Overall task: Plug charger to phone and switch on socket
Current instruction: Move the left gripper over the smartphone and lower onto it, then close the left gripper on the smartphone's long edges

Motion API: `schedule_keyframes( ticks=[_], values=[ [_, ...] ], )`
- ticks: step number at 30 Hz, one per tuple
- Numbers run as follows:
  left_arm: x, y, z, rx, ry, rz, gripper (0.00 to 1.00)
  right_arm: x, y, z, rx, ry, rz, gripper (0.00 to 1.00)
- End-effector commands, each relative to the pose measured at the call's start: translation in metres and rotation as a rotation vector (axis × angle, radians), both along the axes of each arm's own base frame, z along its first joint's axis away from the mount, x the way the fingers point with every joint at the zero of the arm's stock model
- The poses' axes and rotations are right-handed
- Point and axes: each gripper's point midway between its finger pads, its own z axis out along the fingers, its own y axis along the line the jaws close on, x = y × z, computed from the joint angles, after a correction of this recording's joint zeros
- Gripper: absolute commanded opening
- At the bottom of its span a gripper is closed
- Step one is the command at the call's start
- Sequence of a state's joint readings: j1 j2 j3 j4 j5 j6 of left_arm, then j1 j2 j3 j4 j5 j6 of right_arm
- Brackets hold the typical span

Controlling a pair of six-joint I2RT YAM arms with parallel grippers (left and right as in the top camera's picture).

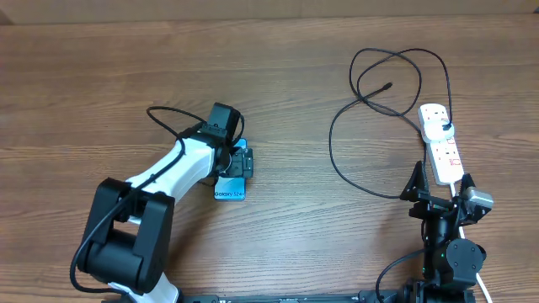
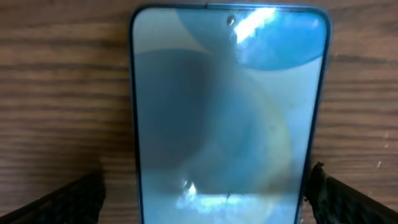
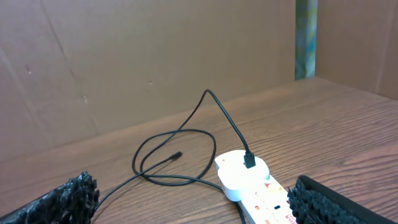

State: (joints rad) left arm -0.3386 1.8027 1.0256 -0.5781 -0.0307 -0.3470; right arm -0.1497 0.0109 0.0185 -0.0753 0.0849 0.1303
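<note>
- The left gripper sits low over the phone, with its fingers apart, one at each long edge.
- The phone lies flat on the table, screen up.
- The right gripper is spread wide, near the socket.
- The charger is plugged into the socket's far end; its small tip lies loose, well apart from the phone.

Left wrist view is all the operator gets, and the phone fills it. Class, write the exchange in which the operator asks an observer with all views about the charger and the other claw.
Operator: Where is the charger's tip?
Observer: It lies loose on the table, well off to the right of the phone, plugged into nothing.
Operator: And the right claw?
Observer: It is open beside the near end of the socket, holding nothing.
</note>
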Motion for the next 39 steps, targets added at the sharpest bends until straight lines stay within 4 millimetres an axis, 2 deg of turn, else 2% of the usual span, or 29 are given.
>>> schedule_keyframes(
  ticks=[1,7,19,22,23,25,26,27,36,39],
  values=[
    [0.002,-0.002,-0.011,-0.001,0.023,0.016,1.0,0.0,0.0,-0.003,-0.005,0.001,0.001,1.0],
    [0.001,-0.003,-0.012,-0.002,0.029,0.016,0.98,0.0,0.0,-0.003,-0.005,0.001,0.001,1.0],
    [-0.007,-0.003,-0.013,-0.007,0.063,0.013,0.66,0.0,0.0,-0.003,-0.005,0.001,0.001,1.0],
    [-0.008,-0.002,-0.013,-0.006,0.068,0.013,0.69,0.0,0.0,-0.003,-0.005,0.001,0.001,1.0],
    [-0.009,-0.002,-0.013,-0.004,0.07,0.013,0.79,0.0,0.0,-0.003,-0.005,0.001,0.001,1.0],
    [-0.011,-0.001,-0.014,-0.002,0.078,0.013,0.89,0.0,0.0,-0.003,-0.005,0.001,0.001,1.0],
    [-0.012,-0.001,-0.014,0.0,0.083,0.013,0.97,0.0,0.0,-0.003,-0.005,0.001,0.001,1.0],
    [-0.013,-0.001,-0.014,0.002,0.088,0.013,1.0,0.0,0.0,-0.003,-0.005,0.001,0.001,1.0],
    [-0.014,-0.002,-0.014,-0.007,0.093,0.013,1.0,0.0,0.0,-0.003,-0.005,0.001,0.001,1.0],
    [-0.018,-0.01,-0.014,-0.055,0.114,0.006,1.0,0.0,0.0,-0.003,-0.005,0.001,0.001,1.0]
  ],
)
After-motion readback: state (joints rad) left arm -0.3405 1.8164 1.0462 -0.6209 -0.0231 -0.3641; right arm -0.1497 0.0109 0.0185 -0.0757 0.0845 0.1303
